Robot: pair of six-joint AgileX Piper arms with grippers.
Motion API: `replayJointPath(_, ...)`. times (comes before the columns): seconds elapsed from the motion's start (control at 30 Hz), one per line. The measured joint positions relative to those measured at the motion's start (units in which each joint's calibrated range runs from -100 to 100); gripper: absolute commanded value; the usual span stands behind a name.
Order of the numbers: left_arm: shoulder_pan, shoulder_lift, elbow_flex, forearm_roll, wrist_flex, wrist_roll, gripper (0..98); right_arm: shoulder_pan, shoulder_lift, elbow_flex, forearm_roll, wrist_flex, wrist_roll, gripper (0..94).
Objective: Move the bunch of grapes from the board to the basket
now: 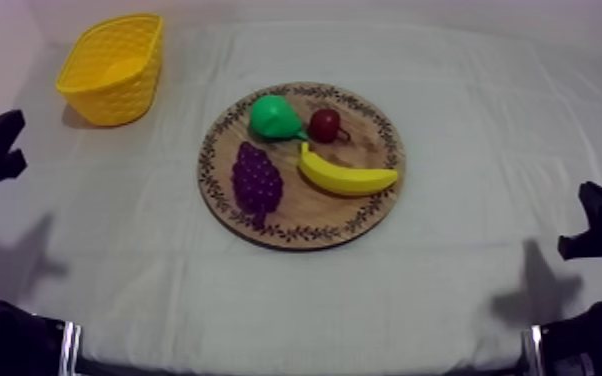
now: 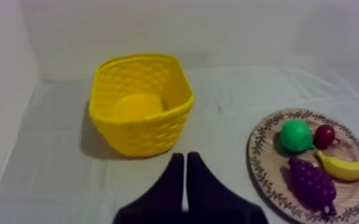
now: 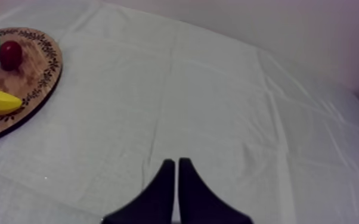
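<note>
Grapes [image 1: 257, 180] sit left of frame centre on wooden board [image 1: 315, 215]; yellow basket [image 1: 113, 68] upper left. Left gripper [image 2: 185, 156] and right gripper [image 3: 176, 161] both pressed together. I'd take the left, spread wide, descending clear of pear [image 1: 273, 117].

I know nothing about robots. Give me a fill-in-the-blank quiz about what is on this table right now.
1. The basket is coloured ____.
2. The wooden board carries ____ pieces of toy fruit.
3. The bunch of grapes lies on the ____, beside the banana.
4. The left gripper has its fingers ____ (open or shut).
Missing words: yellow; four; board; shut.
</note>
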Motion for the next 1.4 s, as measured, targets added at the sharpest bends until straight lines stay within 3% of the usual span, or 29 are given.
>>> replayJointPath(0.8,10.7,32.5,-25.9,-1.49,-1.8,-0.3,0.0,0.0,0.0,0.0,0.0,0.0,-0.2,0.3)
replayJointPath(1.23,19.4,46.7,-43.6,-1.28,9.4,-3.9,0.0,0.0,0.0,0.0,0.0,0.0,0.1,0.3)
replayJointPath(1.4,21.8,52.4,-50.3,0.27,15.4,-6.6,0.0,0.0,0.0,0.0,0.0,0.0,0.0,0.3)
